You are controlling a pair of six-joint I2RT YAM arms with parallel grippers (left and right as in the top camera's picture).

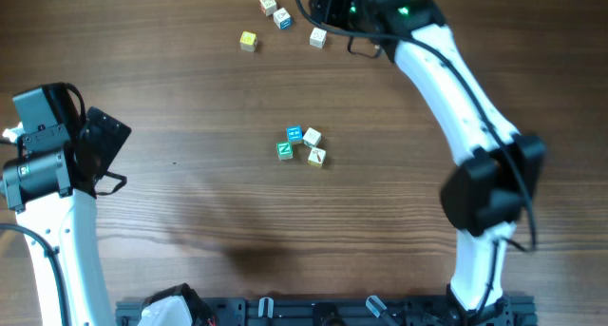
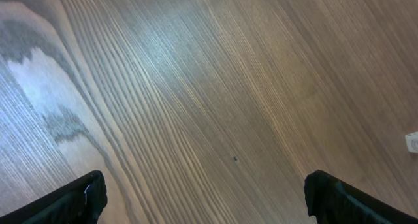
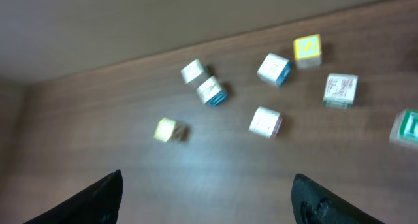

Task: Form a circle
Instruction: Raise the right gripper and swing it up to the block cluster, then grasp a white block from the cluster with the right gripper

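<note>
Brown wood-grain table fills the overhead view. At its centre sits the circle: four cubes packed tight, blue, white, green and cream. Four loose cubes lie well apart from it at 12 o'clock. I judge the job about half done, if the loose ones are meant to join; the four at the centre look like a start, not a full ring. The right claw hangs at 12 o'clock, just beside the loose cubes. The left claw waits at 9 o'clock. The green cube bears a white mark that may be a Z; the other letters are too small to read.

Left wrist view: the left claw is spread wide over bare wood, gripping nothing. A pale cube corner shows at 3 o'clock.

Right wrist view: the right claw is spread wide and empty. Eight cubes lie ahead, blurred. No letter reads, and I cannot tell which ones form the circle.
</note>
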